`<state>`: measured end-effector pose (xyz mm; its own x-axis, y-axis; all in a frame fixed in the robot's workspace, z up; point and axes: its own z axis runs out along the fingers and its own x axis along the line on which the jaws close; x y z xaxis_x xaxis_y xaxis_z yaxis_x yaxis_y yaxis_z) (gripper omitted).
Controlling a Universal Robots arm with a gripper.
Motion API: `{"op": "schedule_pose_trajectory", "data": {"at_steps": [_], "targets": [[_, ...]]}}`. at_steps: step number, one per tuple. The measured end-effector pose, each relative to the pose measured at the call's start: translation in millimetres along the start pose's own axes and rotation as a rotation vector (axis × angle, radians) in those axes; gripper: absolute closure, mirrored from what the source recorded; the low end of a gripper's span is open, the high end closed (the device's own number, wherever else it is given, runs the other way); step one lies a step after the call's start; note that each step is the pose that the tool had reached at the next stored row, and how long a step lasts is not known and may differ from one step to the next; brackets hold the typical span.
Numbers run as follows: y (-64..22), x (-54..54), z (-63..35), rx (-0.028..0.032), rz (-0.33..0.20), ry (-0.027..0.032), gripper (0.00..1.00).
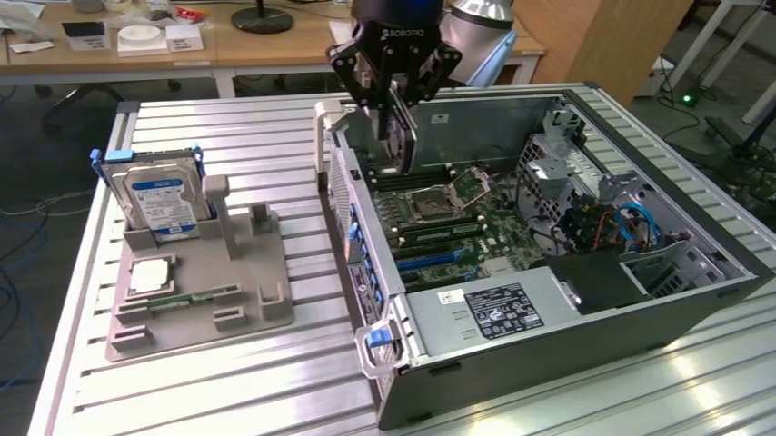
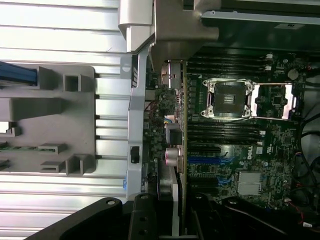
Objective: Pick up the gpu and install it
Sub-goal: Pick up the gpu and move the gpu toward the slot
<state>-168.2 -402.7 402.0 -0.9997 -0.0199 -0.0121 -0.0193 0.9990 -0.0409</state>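
Observation:
The gpu is a thin dark card held upright on edge, above the open computer case near its rear wall. My gripper comes down from above and is shut on the card's upper edge. In the wrist view the gpu appears edge-on, running across the motherboard beside the case's rear panel, with its metal bracket at the far end. The gripper clamps it, and one black finger shows beside the card. The card is clear of the board.
A grey holder in the exterior view's left carries a blue-labelled hard drive, a CPU chip and a green memory stick. Inside the case are the CPU socket, blue slots, a power supply and cables.

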Motion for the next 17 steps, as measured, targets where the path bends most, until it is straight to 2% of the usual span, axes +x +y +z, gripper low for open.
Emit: {"op": "schedule_pose_trajectory", "data": {"at_steps": [17], "targets": [[-0.3, -17.5, 0.6, 0.0000, 0.000, 0.0000, 0.72]]}}
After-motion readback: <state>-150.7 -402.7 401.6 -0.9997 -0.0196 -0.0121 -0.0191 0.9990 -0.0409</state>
